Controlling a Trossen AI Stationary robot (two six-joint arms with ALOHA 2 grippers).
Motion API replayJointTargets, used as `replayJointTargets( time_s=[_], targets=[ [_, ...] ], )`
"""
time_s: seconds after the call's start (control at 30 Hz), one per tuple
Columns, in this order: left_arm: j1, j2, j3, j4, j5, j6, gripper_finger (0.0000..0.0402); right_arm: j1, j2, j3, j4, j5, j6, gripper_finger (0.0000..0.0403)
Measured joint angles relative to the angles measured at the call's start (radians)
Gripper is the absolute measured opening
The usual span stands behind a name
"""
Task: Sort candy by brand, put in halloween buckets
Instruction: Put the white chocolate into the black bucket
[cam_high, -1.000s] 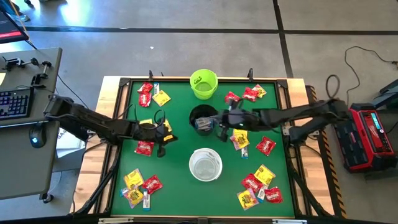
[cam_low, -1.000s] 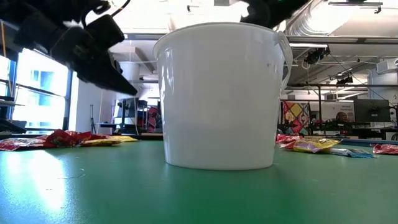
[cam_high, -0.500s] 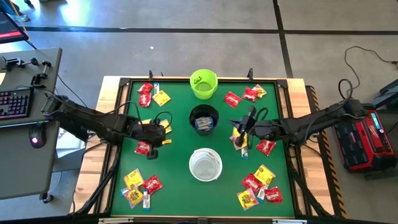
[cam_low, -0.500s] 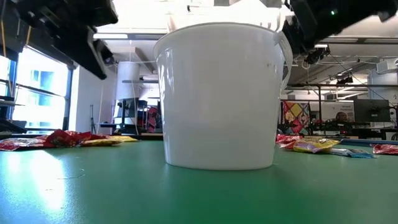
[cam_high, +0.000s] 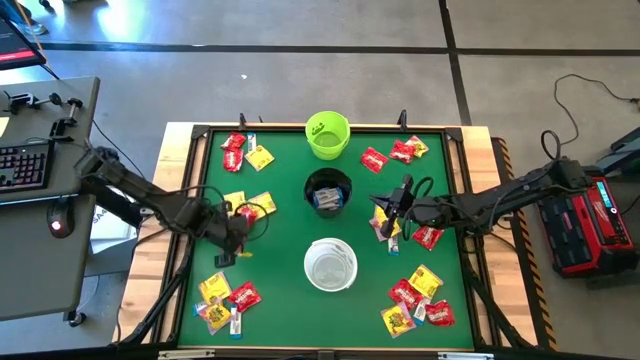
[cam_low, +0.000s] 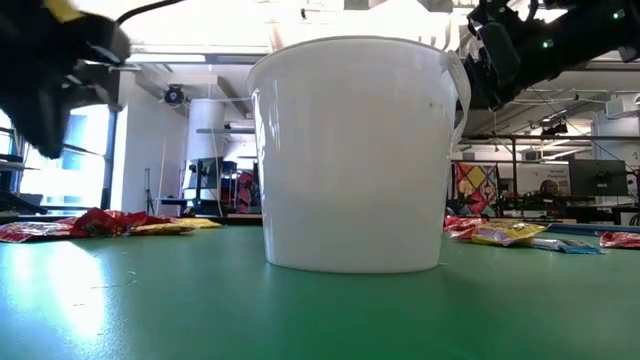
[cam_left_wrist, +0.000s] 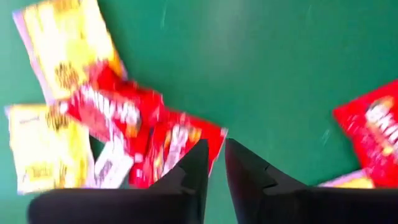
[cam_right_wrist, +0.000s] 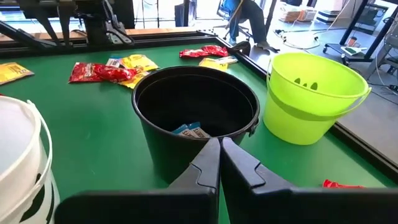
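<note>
Three halloween buckets stand in a row down the table's middle: lime green farthest, black in the centre, white nearest. Red and yellow candy lies flat in clusters on the green mat. My left gripper hangs left of the white bucket and points down. Its fingers stand slightly apart above a red packet, holding nothing. My right gripper is shut and empty, right of the black bucket, which holds blue-and-white candy.
Candy clusters lie at the far left, near left, far right, near right and under my right arm. A raised black frame rims the mat. The white bucket fills the low view.
My left gripper has moved toward the table's left and near edges and tipped from slanting to pointing almost straight down. My right gripper has drawn back from above the black bucket toward the right edge and sunk lower, staying shut.
</note>
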Motion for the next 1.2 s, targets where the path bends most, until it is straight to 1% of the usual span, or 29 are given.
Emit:
replayJointTargets(
  time_s=[0.1,0.17,0.37,0.5,0.7,0.87,1.03,1.2],
  targets=[
    [-0.036,0.036,0.0,-0.074,-0.018,-0.045,0.0071,0.0,0.0,0.0,0.0,0.0,0.0,0.0],
    [-0.051,0.07,0.0,-0.122,-0.048,-0.068,0.0085,0.0,0.0,0.0,0.001,0.0,0.0,0.0],
    [-0.053,0.189,0.0,-0.189,-0.103,-0.116,0.012,0.0,0.0,0.0,0.001,0.0,0.0,0.0],
    [-0.03,0.269,0.0,-0.187,-0.104,-0.12,0.0123,0.0,0.0,0.0,0.001,0.0,0.0,0.0],
    [0.021,0.343,0.0,-0.171,-0.109,-0.055,0.0124,0.0,0.0,0.0,0.001,0.0,-0.001,0.0],
    [0.081,0.35,-0.001,-0.168,-0.12,0.008,0.0124,0.0,0.0,0.0,0.0,0.0,-0.003,0.0],
    [0.135,0.35,-0.004,-0.138,-0.096,0.083,0.0124,0.0,0.0,0.0,0.0,0.0,-0.003,0.0],
    [0.193,0.35,-0.052,-0.094,-0.08,0.123,0.0124,0.0,0.0,0.0,-0.001,0.0,-0.003,0.0]
  ],
)
